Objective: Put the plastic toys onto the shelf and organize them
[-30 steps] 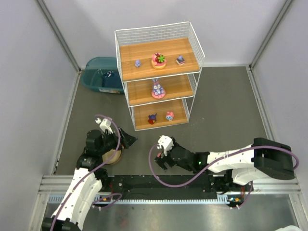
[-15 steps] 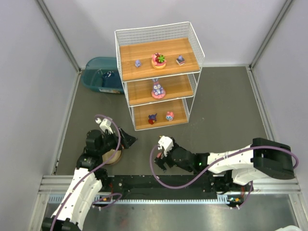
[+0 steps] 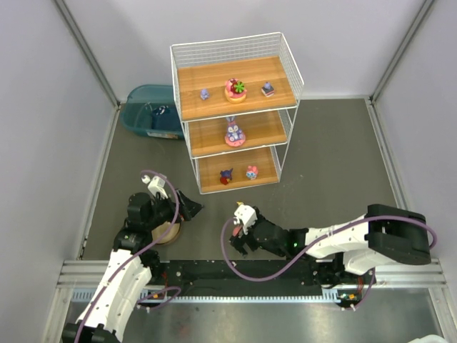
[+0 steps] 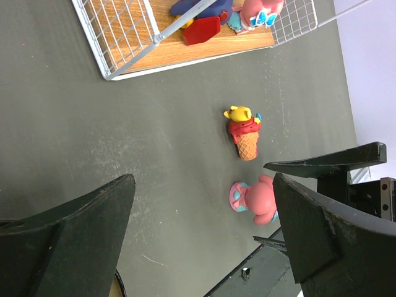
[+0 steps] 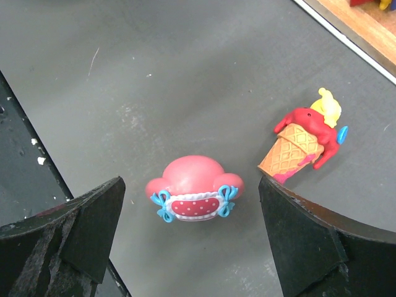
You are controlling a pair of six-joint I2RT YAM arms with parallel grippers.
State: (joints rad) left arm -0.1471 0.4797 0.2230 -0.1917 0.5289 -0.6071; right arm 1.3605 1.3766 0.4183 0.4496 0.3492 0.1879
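The right arm (image 3: 335,239) has edged slightly left and nearer. One three-tier white wire shelf (image 3: 214,82) with wooden boards stands far centre on the bench (image 3: 335,157). It holds six small toys: three on top, including a pink flower-topped disc (image 3: 235,89), one purple-eared bunny (image 3: 233,131) in the middle, and two below. One teal bin (image 3: 143,114) sits to its left. Two more toys lie on the bench near the shelf: a pink rounded toy (image 5: 193,189) with blue bows and a red-topped ice cream cone (image 5: 306,145). The left jaws and the right jaws gape wide, empty.
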